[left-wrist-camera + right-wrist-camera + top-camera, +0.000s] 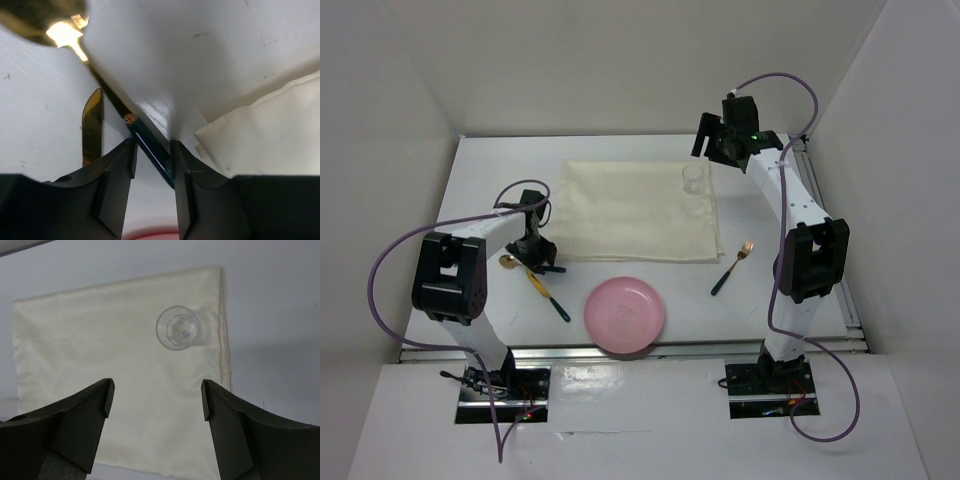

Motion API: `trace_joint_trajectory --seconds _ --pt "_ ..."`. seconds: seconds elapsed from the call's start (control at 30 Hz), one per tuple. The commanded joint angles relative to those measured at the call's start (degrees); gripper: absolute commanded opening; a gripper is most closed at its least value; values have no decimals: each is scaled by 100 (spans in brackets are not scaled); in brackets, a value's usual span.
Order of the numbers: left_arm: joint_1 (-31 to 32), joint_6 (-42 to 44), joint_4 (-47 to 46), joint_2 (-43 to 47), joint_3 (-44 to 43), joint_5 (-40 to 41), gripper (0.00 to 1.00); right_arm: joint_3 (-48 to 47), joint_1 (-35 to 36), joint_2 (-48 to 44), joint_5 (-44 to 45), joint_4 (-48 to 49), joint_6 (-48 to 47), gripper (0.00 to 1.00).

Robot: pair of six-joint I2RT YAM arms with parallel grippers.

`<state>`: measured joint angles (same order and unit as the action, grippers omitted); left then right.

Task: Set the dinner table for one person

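Left gripper stands half-spread astride the green-handled spoon, not yet pinching it, low on the dinner table at 10 o'clock from the pink plate. Step in hand, I judge: picking up cutlery; next, squeeze squarely and lift. Right gripper hangs wide-spread over the glass.

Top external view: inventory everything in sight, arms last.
dinner table: one, white, under everything
cloth: one, cream, far middle of table
glass: one, clear, on cloth's far right corner
plate: one, pink, near edge, centre
fork: one, gold with dark handle, right of plate
spoon: one, gold bowl, left of cloth
knife: one, gold blade, beside spoon
left end effector: one, black, open astride spoon's handle
right end effector: one, black, open above cloth
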<state>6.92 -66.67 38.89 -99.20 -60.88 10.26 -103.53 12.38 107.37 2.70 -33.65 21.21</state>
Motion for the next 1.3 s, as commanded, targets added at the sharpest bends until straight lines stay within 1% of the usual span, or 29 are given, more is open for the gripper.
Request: trace_joint_trajectory --seconds 0.0,0.03,0.07,0.1,0.13,0.2,0.23,0.3,0.33,0.37,0.43,0.47,0.5,0.53,0.57,0.6,0.63,0.67,0.7,0.73,0.77,0.8,0.87,0.9,0.93,0.97,1.03,1.13,1.27 --pt "-24 -223 48 14 -161 248 47 -1 -17 -155 73 139 -126 82" --pt "-24 -223 48 67 -161 248 47 -1 -17 -155 73 87 -126 82" --pt "-24 -223 109 67 -161 309 42 -53 -17 -155 134 87 -126 82" --pt "-85 -223 110 128 -161 310 33 -54 -17 -155 134 87 -126 82" --pt "-85 -223 162 198 -230 310 28 -115 -17 -155 134 34 -126 82" --pt "-155 -223 215 312 -284 362 23 -167 -17 -155 134 34 -126 82" --pt "-156 -223 311 366 -371 432 17 -168 -17 -155 134 34 -126 82" --pt "-208 -171 417 506 -468 521 12 -168 -17 -155 73 34 -126 82" --pt "-208 -170 469 681 -555 608 4 -168 -17 -216 73 34 -126 82" --pt "-208 -83 470 761 -635 609 0 -107 -69 -217 12 34 -126 82" --pt "-156 84 540 902 -766 669 0 -106 -69 -269 11 34 -65 82" --pt "-77 163 610 954 -967 731 0 -54 -69 -322 -110 34 -65 82" --pt "28 651 558 1016 -1074 793 0 59 -69 -322 -181 86 -65 82" --pt "325 1012 410 1016 -1205 793 0 139 -121 -400 -260 87 -65 83" --pt "484 1364 147 860 -1511 680 0 305 -122 -506 -400 139 -65 85" --pt "625 1968 145 702 -1732 253 0 385 -183 -559 -402 139 -65 86" --pt "757 2165 145 491 -1995 -13 0 499 -184 -629 -402 139 -12 86" --pt "1063 2298 223 254 -2624 -233 0 752 -253 -778 -402 244 49 86" --pt "1249 2421 450 -9 -2978 -583 0 894 -367 -858 -341 314 111 86" --pt "1642 2570 574 -551 -3330 -700 0 1026 -438 -937 -419 376 250 87" --pt "1820 2624 671 -792 -3656 -797 0 1132 -525 -1085 -419 377 339 87" --pt "1996 2624 724 -1003 -4224 -937 0 1324 -587 -1174 -350 377 418 87" --pt "2400 2695 725 -1529 -4659 -1113 0 1527 -842 -1367 -200 377 690 87" --pt "2489 2695 647 -1689 -5000 -1227 0 1789 -930 -1620 -147 377 770 87" --pt "2568 2695 646 -1838 -5160 -1507 0 1949 -1026 -1762 -147 377 849 87" --pt "2630 2695 576 -1997 -5318 -1649 0 2116 -1184 -1911 -147 464 936 87" --pt "2779 2625 427 -2436 -5767 -1912 0 2599 -1264 -2342 -24 535 999 87" --pt "2859 2564 207 -2929 -6189 -2360 0 3118 -1265 -2791 55 596 1052 88" --pt "2912 2327 -31 -3553 -6734 -2696 0 3707 -1265 -3222 -15 596 1052 88"
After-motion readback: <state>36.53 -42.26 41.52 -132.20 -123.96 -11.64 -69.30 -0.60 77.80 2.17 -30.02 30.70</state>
